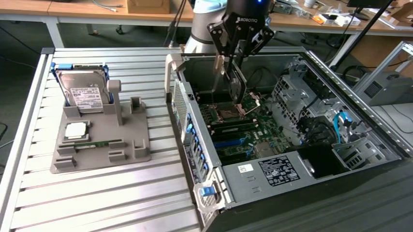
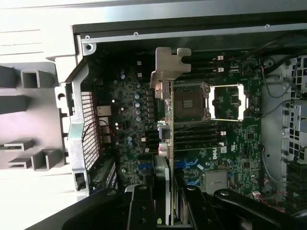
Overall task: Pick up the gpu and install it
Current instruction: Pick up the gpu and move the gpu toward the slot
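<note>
The gpu (image 1: 236,89) is held by the claw (image 1: 233,54), which is closed on the card's upper part, so that the board hangs on edge rather than flat. This pose is judged to suit lowering it into a slot. The card is carried inside the open case (image 1: 258,180), directly below the claw and above the motherboard (image 1: 240,141). As far as can be judged, no slot is touched yet.

In the wrist view the card is seen edge-on, clamped between the fingers (image 2: 140,207). Its silver bracket (image 2: 169,64) is seen beyond them, over the board.

Well off to the claw's side, outside the case, a grey holder (image 1: 103,150) is set on the desk (image 1: 116,205). A hard drive (image 1: 82,94) is stood upright in it, presumably to keep parts within reach.
</note>
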Controlling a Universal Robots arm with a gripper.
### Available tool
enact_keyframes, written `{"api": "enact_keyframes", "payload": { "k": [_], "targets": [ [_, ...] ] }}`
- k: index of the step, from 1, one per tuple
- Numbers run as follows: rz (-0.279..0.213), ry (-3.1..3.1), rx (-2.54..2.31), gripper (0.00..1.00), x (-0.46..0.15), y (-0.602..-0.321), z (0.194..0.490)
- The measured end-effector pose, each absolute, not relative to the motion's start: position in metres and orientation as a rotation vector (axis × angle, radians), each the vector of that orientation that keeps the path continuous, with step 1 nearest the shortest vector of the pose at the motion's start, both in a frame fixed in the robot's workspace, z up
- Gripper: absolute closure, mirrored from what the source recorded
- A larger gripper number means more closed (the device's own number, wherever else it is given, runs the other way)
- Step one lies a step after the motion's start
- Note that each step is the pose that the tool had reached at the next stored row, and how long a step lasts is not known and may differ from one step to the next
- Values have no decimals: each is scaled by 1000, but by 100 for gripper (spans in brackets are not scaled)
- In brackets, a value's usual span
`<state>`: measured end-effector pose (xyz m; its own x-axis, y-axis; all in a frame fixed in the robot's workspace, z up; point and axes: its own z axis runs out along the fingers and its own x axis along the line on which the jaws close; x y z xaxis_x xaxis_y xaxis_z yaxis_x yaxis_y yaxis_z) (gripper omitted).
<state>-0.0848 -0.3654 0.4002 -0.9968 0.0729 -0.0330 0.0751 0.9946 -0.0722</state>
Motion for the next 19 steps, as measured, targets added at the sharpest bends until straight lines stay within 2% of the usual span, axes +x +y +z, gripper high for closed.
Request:
{"api": "enact_keyframes", "payload": {
  "k": [19],
  "targets": [
    [-122,3107,115,73,-78,-365,396]
  ]
}}
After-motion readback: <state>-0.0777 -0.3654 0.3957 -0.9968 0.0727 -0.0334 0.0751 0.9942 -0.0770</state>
